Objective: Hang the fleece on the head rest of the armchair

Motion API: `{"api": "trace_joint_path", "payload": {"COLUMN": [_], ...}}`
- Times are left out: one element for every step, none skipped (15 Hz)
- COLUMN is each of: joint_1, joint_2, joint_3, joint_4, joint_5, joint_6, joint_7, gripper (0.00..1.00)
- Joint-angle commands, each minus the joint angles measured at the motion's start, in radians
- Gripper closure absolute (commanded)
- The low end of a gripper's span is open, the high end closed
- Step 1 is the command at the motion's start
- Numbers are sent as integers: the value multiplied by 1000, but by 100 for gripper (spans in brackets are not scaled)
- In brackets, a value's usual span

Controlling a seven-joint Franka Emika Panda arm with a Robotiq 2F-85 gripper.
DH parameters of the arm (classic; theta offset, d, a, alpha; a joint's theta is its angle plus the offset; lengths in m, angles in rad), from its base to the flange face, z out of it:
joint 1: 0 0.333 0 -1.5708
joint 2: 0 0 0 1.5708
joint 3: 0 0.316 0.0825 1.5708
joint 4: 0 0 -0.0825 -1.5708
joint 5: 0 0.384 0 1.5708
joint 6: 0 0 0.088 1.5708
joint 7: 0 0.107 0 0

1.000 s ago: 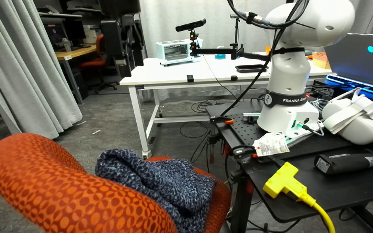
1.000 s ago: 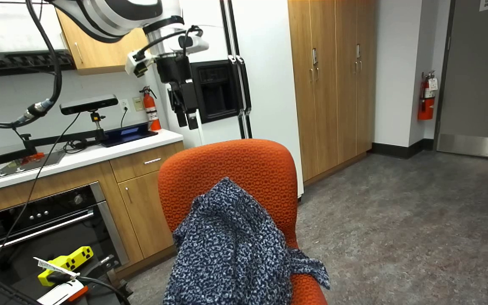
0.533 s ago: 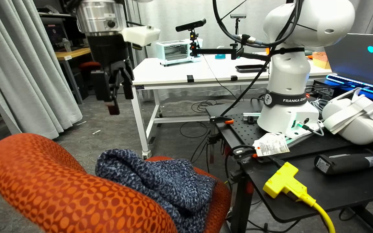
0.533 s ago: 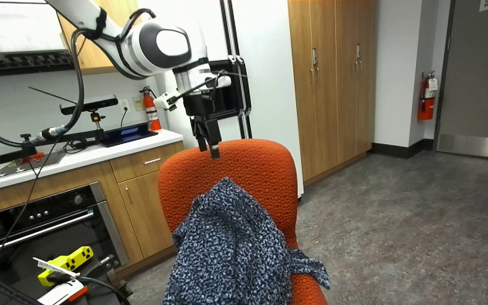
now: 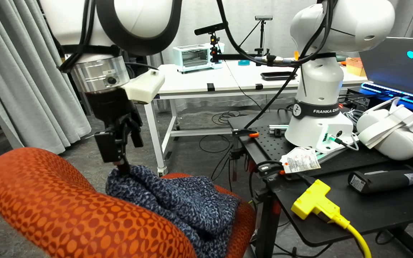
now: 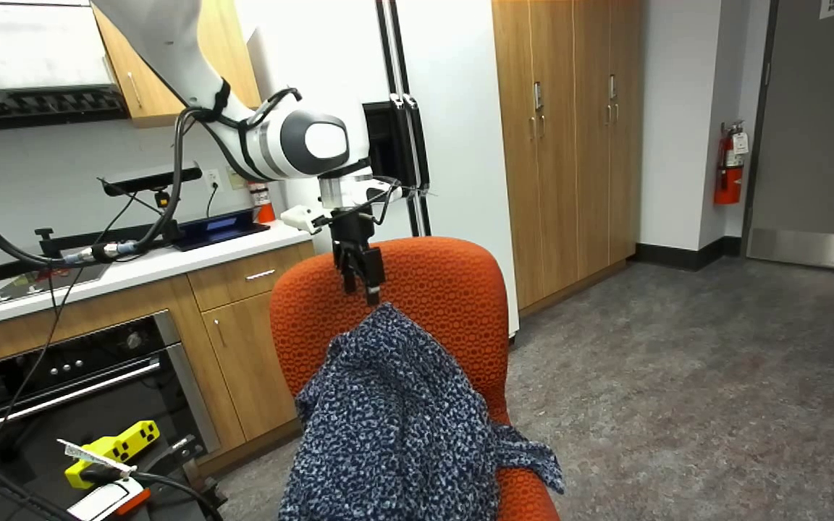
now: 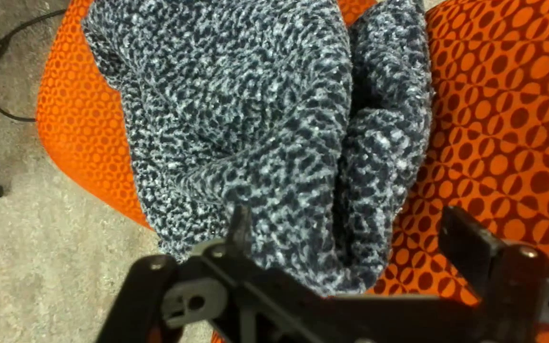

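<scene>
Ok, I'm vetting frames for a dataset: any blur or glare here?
Wrist view: pincer blurred (focus or motion, can't tell), fleece sharper; in an exterior view, fridge partly washed out to white; in an exterior view, laptop glows blue along its base.

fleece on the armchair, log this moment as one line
gripper: open, at fleece | contact: unclear | fleece: crumpled on armchair | head rest: uncovered
</scene>
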Motion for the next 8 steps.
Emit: {"api": "trace_joint_path", "payload": {"joint_1": [28, 29, 29, 29, 29, 24, 20, 19], "joint_2": [12, 19, 22, 22, 22, 29, 38, 51], "joint_3": [-25, -26, -26, -27, -27, -24, -22, -24], "joint_4": [11, 17, 21, 23, 24, 28, 35, 44], "joint_5": [11, 11, 11, 11, 11, 18, 27, 32], "joint_6": [-3, -3, -3, -3, -3, 5, 6, 15], "joint_7": [-8, -8, -8, -8, -8, -26, -38, -36], "gripper": [0, 0, 0, 0, 0, 0, 0, 0]}}
